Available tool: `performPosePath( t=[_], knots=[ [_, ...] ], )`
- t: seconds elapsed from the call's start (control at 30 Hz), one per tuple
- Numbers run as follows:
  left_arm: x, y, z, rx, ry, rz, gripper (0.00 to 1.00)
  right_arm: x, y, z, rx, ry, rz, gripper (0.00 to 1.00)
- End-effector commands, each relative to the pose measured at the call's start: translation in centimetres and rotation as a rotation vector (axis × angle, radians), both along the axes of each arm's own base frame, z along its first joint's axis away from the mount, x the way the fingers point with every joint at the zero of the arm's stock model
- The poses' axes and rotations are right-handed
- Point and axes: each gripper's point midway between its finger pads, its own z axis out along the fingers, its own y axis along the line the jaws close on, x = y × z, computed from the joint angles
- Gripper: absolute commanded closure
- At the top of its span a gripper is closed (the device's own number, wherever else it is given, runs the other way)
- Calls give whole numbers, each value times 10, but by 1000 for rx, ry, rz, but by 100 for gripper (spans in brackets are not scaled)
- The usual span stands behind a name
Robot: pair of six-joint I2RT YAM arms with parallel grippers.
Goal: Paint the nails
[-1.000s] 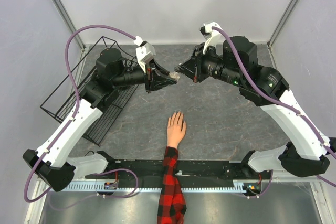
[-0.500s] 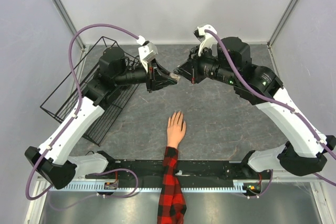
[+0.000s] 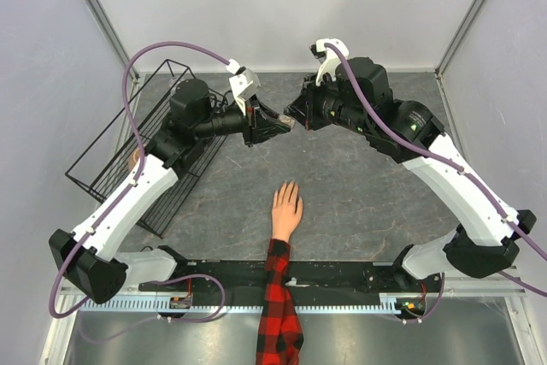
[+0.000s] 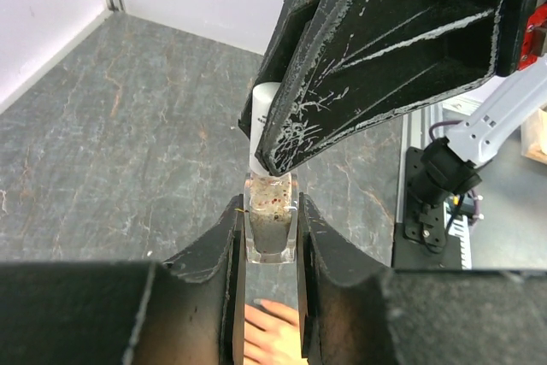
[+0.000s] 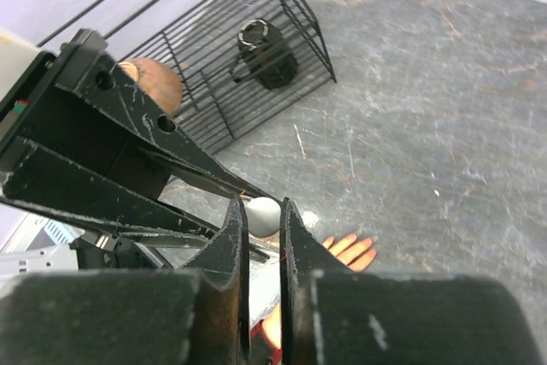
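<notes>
The nails sit at the fingertips of the mannequin hand and are too small to make out. The hand lies flat by the near edge of the table, fingers toward 12 o'clock. Its plaid sleeve crosses the black rail at 6. Bare grey surface lies at its 3 and 9.

At 12, well apart from the hand, the grippers meet. The left gripper clamps a small clear bottle. The right gripper pinches narrowly on its white cap. A wire basket stands at 10, near the table's left edge.
</notes>
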Motion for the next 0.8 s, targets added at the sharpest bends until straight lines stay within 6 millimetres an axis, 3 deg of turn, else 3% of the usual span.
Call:
performPosePath(
  t=[0.0, 0.2, 0.6, 0.77],
  knots=[
    [-12, -2, 81, -213, -269, -25, 98, -15, 8, -16, -31, 111, 13, 87],
    [-9, -8, 78, -217, -252, -43, 98, -11, 6, -11, -43, 120, -13, 79],
    [-5, -7, 69, -212, -206, -13, 98, -8, -4, 15, -26, 66, -52, 32],
    [-7, -6, 65, -194, -170, -17, 98, -16, -18, 32, -24, 26, -55, 19]
  ],
)
